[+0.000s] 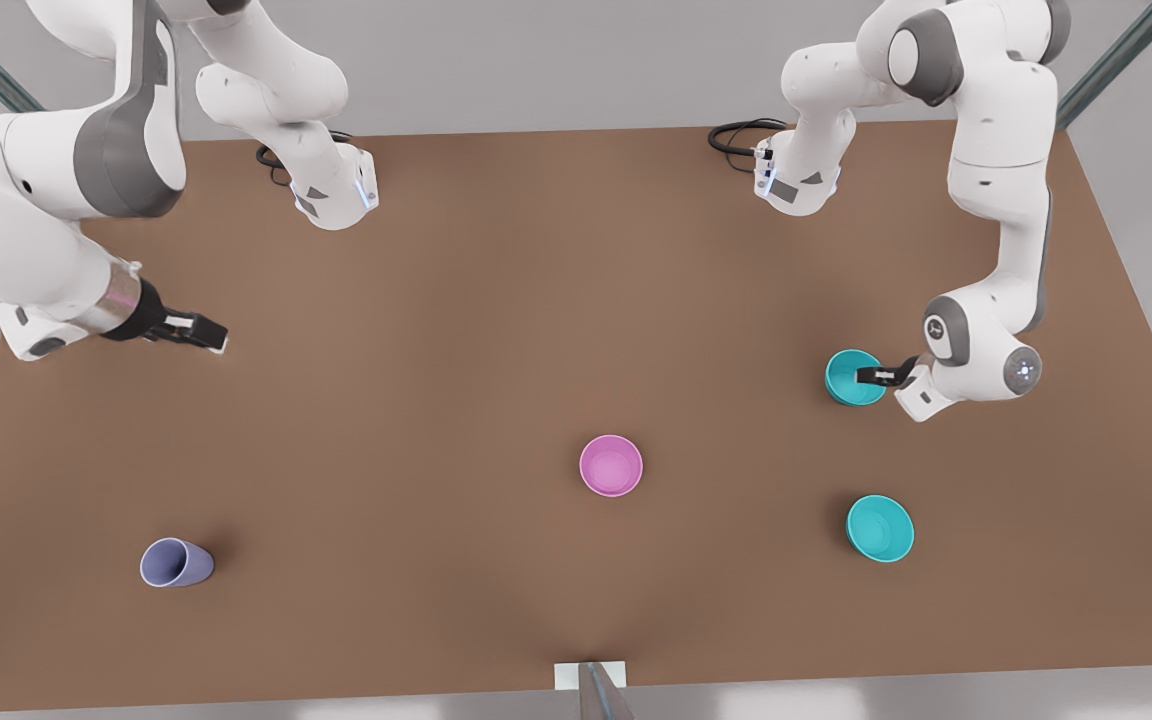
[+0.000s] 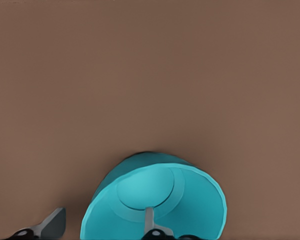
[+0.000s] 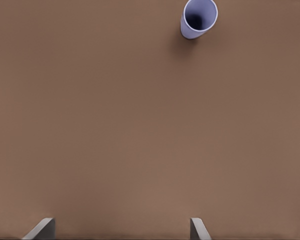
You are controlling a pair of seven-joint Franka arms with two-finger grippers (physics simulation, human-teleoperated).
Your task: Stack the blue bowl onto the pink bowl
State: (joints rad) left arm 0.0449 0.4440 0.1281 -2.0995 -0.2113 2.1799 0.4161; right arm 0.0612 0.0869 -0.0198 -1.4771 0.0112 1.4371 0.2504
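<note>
The blue bowl [image 1: 851,378] stands on the table at the front view's right, and shows again as the blue bowl [image 2: 155,200] in the left wrist view. My left gripper [image 1: 874,376] is at its rim, open. One finger [image 2: 149,220] reaches inside the bowl, the other finger [image 2: 52,223] is outside the wall, and neither touches it. The pink bowl [image 1: 611,465] sits upright near the table's middle, well apart from both arms. My right gripper [image 1: 198,329] hangs open over bare table at the front view's left, with nothing between its fingers [image 3: 42,229].
A second teal bowl [image 1: 880,528] stands toward the near edge, below the first one in the front view. A lavender cup [image 1: 176,563] stands upright at the near left, also seen as the lavender cup [image 3: 198,18]. The brown table [image 1: 496,330] is wide.
</note>
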